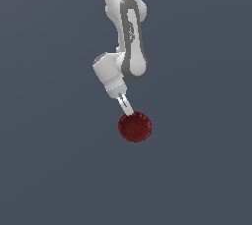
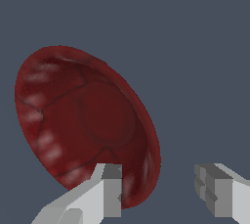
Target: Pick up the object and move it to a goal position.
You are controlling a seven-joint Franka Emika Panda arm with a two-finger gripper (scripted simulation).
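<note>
The object is a glossy dark red bowl [image 1: 135, 126] with a scalloped rim, lying on the grey surface just below the arm in the exterior view. In the wrist view the bowl [image 2: 88, 120] fills much of the picture, its hollow facing the camera. My gripper [image 1: 129, 112] reaches down at a slant to the bowl's near rim. In the wrist view the gripper [image 2: 163, 186] is open with a wide gap. One finger [image 2: 111, 189] shows in front of the bowl's inside and the other finger [image 2: 217, 193] stands outside it. The bowl's rim edge lies between them, not pinched.
A plain dark grey surface [image 1: 49, 170] surrounds the bowl on all sides. The white arm [image 1: 125, 27] comes down from the top of the exterior view. No other objects show.
</note>
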